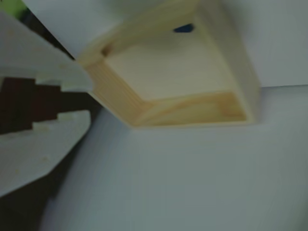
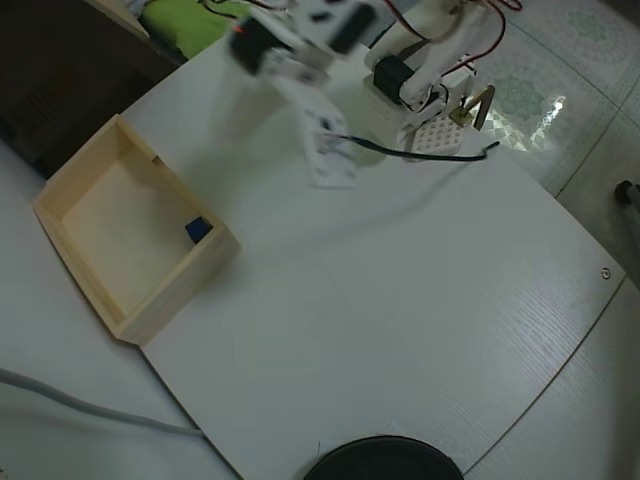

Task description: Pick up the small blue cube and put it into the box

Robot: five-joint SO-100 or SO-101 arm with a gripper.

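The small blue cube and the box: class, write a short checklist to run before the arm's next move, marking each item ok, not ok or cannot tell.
1. Small blue cube inside the box: ok.
2. Cube rests by a wall, on the bottom: ok.
3. Gripper holds nothing, fingers apart in the wrist view: ok.
4. Gripper clear of the box: ok.
5. Box flat on the table: ok.
6. Arm at rest: cannot tell, blurred overhead.

Overhead: arm (image 2: 300,50) motion-blurred, gripper (image 2: 330,165) jaw state unreadable. Wrist: small blue cube (image 1: 184,28) mostly hidden behind box (image 1: 240,62) wall.
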